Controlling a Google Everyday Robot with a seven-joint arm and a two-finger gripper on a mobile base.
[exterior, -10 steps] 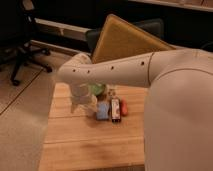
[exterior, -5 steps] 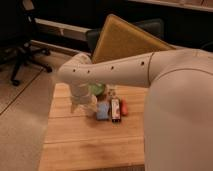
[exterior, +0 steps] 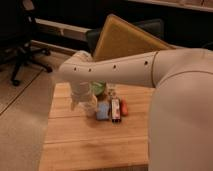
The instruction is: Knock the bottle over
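Only the arm appears to have shifted slightly in the last second: the gripper hangs well above the wooden table at the left edge of the clutter, and whether it is released or clenched I cannot tell. The bottle sits just beside it, left of centre in the view, in front of the green bowl and next to the blue item. Its long axis looks roughly upright, though which end is up is unclear, so a rightward push high on its body should topple it.
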